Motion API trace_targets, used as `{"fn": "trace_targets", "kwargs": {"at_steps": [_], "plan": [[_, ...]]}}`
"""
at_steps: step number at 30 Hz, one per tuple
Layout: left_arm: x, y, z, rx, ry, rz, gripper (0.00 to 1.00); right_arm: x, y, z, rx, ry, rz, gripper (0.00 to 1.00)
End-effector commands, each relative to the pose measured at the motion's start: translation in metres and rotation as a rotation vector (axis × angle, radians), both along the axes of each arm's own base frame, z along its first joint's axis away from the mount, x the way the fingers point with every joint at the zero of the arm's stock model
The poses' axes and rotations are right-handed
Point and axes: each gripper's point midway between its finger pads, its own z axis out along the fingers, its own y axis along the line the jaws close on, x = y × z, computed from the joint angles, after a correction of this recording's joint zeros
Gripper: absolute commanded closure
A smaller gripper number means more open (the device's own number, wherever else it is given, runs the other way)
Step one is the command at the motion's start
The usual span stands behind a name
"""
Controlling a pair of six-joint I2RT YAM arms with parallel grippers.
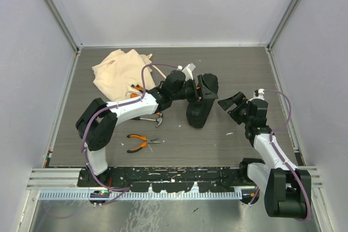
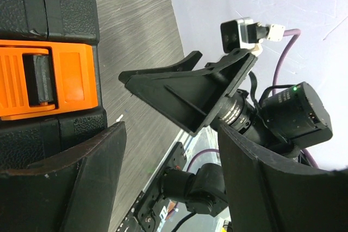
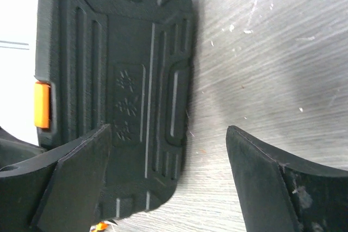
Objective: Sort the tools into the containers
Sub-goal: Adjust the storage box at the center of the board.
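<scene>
The black hard plastic tool case [image 1: 200, 110] with an orange latch [image 2: 49, 80] stands in the middle of the dark gray table [image 1: 228, 69], well away from the white walls [image 1: 32, 52]. The soft beige cloth bag [image 1: 117, 71] lies near the back left corner. The left gripper [image 2: 171, 134] is partly open just beside the latch and holds nothing. The right gripper [image 3: 168, 131] is open wide, near the case, with the case's ribbed side and bare table showing between its fingers.

No legible text or numbers, embossed marks on the black tool case [image 3: 114, 91], perhaps icons, unreadable
</scene>
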Motion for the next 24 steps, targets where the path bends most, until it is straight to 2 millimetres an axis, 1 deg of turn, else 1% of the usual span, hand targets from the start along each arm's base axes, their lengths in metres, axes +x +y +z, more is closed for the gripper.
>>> {"fn": "trace_targets", "kwargs": {"at_steps": [1,5,10,11,15,18,24], "plan": [[-0.001,-0.006,0.005,-0.018,-0.032,-0.023,0.31,0.033,-0.001,0.055,0.044,-0.140,-0.030,0.08],[-0.003,-0.009,0.003,-0.016,-0.029,-0.029,0.31,0.054,-0.003,0.065,0.049,-0.105,-0.034,0.01],[-0.007,-0.013,0.002,-0.017,-0.031,-0.038,0.31,0.083,0.001,0.087,0.066,-0.118,-0.007,0.00],[-0.008,-0.014,0.001,-0.017,-0.030,-0.040,0.31,0.089,0.001,0.089,0.063,-0.108,0.002,0.00],[-0.011,-0.017,-0.002,-0.013,-0.028,-0.048,0.31,0.108,0.008,0.086,0.056,-0.048,0.055,0.00],[-0.013,-0.018,-0.004,-0.011,-0.025,-0.050,0.31,0.117,0.013,0.082,0.012,-0.014,0.076,0.00],[-0.017,-0.022,-0.003,-0.015,-0.027,-0.059,0.31,0.126,0.032,0.078,-0.040,0.008,0.136,0.00]]}}
